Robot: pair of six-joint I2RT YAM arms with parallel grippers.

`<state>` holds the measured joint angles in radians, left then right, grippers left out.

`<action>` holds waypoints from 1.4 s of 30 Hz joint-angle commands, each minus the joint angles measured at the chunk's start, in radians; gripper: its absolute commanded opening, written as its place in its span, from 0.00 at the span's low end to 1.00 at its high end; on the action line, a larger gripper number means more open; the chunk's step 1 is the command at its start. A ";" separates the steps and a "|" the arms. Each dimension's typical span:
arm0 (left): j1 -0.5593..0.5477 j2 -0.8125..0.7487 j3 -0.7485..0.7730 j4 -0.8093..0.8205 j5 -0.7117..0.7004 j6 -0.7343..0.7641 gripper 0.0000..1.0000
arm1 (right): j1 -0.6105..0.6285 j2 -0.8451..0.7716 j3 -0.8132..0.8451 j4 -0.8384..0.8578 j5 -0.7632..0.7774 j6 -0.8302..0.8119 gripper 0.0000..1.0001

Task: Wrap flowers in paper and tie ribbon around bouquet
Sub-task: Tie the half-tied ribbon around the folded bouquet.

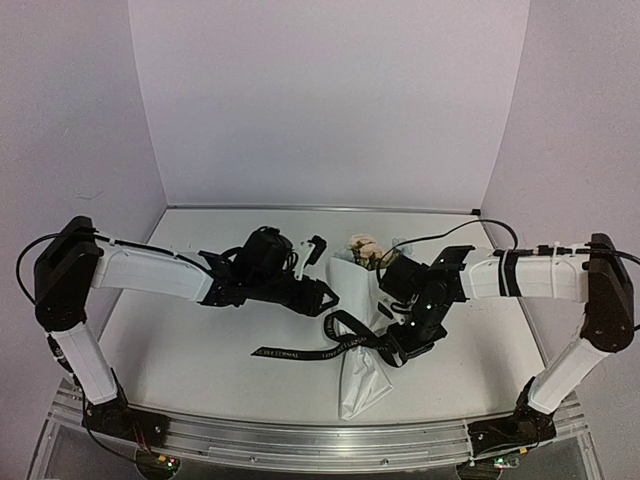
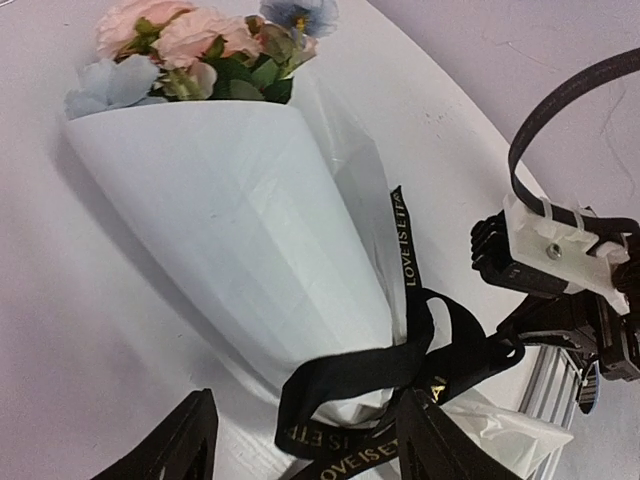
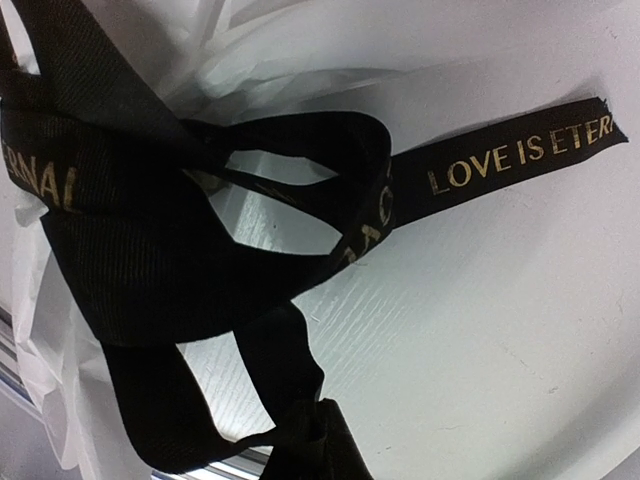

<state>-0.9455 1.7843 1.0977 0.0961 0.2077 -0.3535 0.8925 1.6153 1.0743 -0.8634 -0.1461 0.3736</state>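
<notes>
The bouquet lies in the middle of the table, its peach and blue flowers [image 1: 366, 248] [image 2: 190, 40] pointing to the far side and its white paper [image 1: 362, 385] [image 2: 240, 230] cone narrowing toward me. The black lettered ribbon [image 1: 345, 338] [image 2: 360, 380] [image 3: 200, 260] is looped loosely round the cone's narrow part, with one tail lying flat to the left. My left gripper [image 1: 328, 295] [image 2: 310, 450] is open, its fingers above and short of the ribbon loop and not pinching it. My right gripper [image 1: 398, 348] [image 3: 320, 445] is shut on a strand of the ribbon, right of the cone.
An aluminium rail [image 1: 320, 440] runs along the near table edge. Purple walls close in the back and sides. A black cable [image 1: 450, 232] arcs over the right arm. The right wrist's white bracket [image 2: 560, 245] sits close to the cone in the left wrist view.
</notes>
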 commanded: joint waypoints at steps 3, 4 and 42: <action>0.001 -0.169 -0.127 -0.072 -0.085 -0.267 0.64 | -0.003 0.013 0.044 -0.022 0.010 0.017 0.00; 0.001 -0.181 -0.161 -0.039 -0.061 -0.317 0.64 | -0.003 0.014 0.044 -0.022 0.009 0.017 0.00; -0.049 0.185 -0.206 0.546 0.123 -0.990 0.18 | -0.003 0.017 0.044 -0.022 -0.003 0.025 0.00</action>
<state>-0.9897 1.9461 0.8580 0.5507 0.3298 -1.3154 0.8925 1.6363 1.0885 -0.8700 -0.1513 0.3871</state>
